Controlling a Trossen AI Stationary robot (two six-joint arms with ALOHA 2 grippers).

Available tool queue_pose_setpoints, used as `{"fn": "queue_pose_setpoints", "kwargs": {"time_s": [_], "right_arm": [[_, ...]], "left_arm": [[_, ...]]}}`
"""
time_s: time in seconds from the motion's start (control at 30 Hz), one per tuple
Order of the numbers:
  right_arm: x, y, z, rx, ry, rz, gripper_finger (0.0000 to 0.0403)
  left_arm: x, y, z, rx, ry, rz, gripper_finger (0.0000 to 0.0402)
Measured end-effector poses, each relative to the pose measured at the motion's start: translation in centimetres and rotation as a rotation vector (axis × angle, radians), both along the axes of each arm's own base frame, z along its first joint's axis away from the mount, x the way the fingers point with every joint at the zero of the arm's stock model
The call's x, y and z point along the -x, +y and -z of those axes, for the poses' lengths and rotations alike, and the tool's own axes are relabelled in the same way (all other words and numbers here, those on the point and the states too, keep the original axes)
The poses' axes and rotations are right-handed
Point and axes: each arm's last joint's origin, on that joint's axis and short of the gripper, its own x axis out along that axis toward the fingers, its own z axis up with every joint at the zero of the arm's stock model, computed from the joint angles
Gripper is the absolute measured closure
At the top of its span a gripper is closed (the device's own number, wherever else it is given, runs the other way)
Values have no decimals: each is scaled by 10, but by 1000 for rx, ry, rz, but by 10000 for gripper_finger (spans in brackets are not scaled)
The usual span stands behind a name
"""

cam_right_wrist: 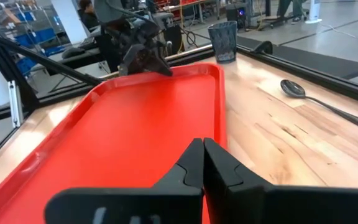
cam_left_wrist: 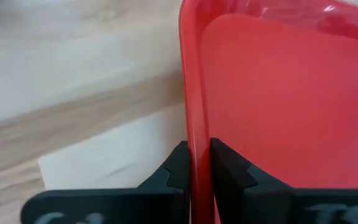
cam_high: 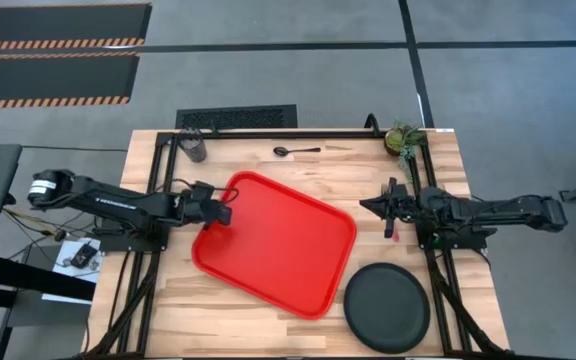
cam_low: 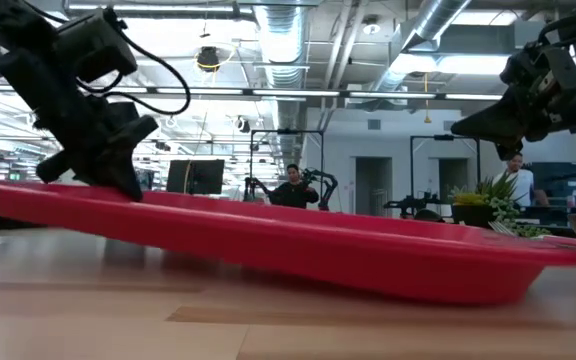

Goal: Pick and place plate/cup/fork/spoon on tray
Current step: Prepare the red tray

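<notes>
The red tray (cam_high: 278, 240) lies in the middle of the table, and my left gripper (cam_high: 225, 212) is shut on its left rim. In the low view the tray's left side (cam_low: 88, 205) is raised and its right side (cam_low: 508, 285) rests on the table. My right gripper (cam_high: 365, 205) is shut and empty, in the air just right of the tray. The black plate (cam_high: 386, 305) lies at the near right. The black spoon (cam_high: 293, 151) and the dark cup (cam_high: 194, 146) are at the far edge. A thin pinkish fork (cam_high: 394, 234) shows partly under my right wrist. My left gripper pinches the tray's left rim (cam_left_wrist: 190, 134) between its two fingers, one finger (cam_left_wrist: 229, 171) inside the tray and one (cam_left_wrist: 176, 171) outside. The fingers come from the table's left, slanting down. The tray's left side is held off the table and it slopes down to its right side.
A small green potted plant (cam_high: 403, 138) stands at the far right corner. A black frame rail (cam_high: 438, 290) runs along the table's right side beside the plate, and another along the left (cam_high: 133, 280). Bare wood shows between the tray and the far edge.
</notes>
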Motion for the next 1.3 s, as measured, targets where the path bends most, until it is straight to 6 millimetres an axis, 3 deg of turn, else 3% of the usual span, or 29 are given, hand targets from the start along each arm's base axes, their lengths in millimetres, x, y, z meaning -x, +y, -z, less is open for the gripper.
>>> {"fn": "queue_pose_setpoints", "kwargs": {"time_s": [0.27,0.57,0.73,0.97,1.3], "right_arm": [[0,0,0,0,0,0,386],[0,1,0,-5,3,-31,386],[-2,4,1,-76,14,-100,387],[-18,18,-10,-163,124,-187,392],[-69,39,-7,-253,548,-139,391]], "left_arm": [[3,-3,10,25,108,39,351],[4,-4,11,-5,185,135,275],[0,-5,4,-5,221,227,255],[0,-7,4,56,246,310,286],[3,-7,8,58,250,298,340]]}}
